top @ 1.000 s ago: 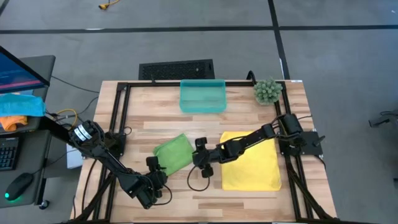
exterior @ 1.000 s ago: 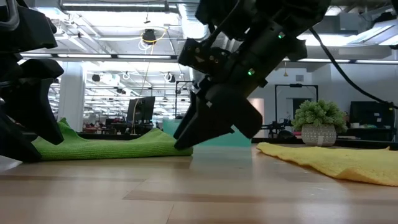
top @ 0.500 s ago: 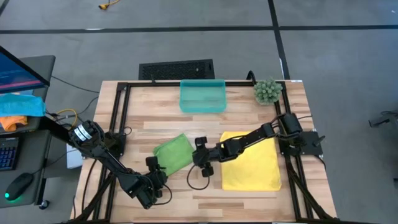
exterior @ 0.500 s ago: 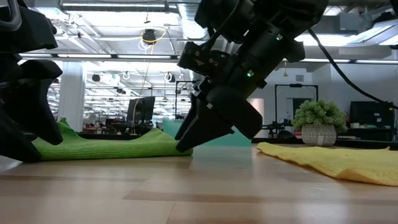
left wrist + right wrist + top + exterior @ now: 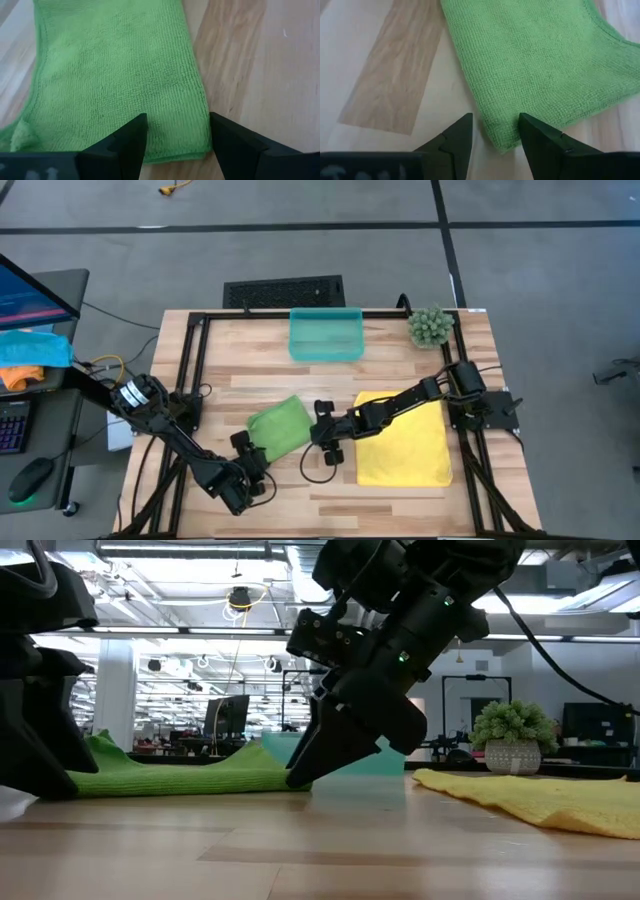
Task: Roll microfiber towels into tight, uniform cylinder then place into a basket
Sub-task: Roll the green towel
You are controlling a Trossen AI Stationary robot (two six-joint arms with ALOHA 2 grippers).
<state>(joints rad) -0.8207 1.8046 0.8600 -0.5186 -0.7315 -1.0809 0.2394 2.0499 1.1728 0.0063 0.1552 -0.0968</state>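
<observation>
High view shows the soft, limp green towel [image 5: 279,426] lying flat at frame centre, left gripper [image 5: 243,445] and right gripper [image 5: 322,430], fingers apart, straddling neighbouring corners, likely the best places to pinch.

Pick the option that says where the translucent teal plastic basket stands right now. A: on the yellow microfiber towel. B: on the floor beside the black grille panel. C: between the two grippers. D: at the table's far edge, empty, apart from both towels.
D: the high view shows the translucent teal plastic basket empty at the wooden table's far edge, well clear of the light green microfiber towel and the bright yellow microfiber towel.
</observation>
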